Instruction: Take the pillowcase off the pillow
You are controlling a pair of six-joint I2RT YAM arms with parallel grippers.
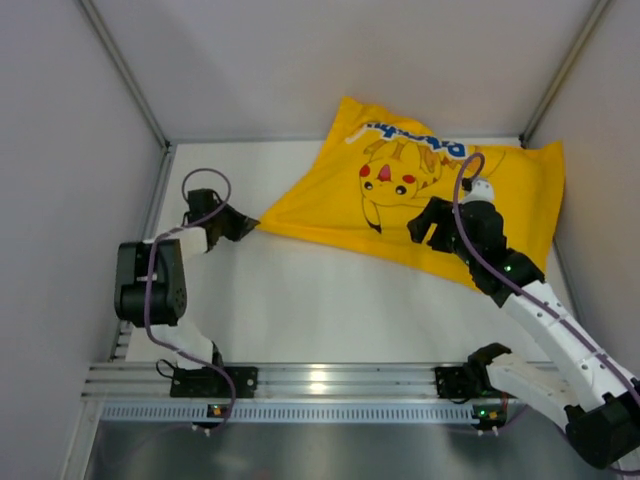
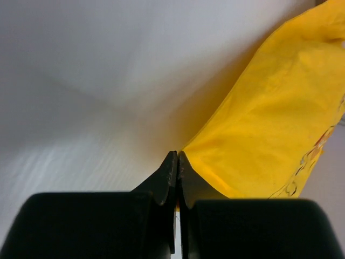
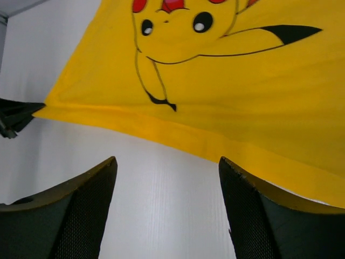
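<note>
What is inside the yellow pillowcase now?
Only the yellow fabric of the pillowcase shows. It looks puffed near the back, so something may fill it, but the fabric covers whatever is inside.

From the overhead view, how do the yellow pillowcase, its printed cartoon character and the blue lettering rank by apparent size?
Largest: the pillowcase.
Next: the cartoon character.
Smallest: the blue lettering, a short strip beside the character.

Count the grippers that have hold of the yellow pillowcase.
1. The left gripper is shut on the pillowcase at its left corner. The right gripper is open over its near edge, gripping nothing. Neither is hidden.
</note>
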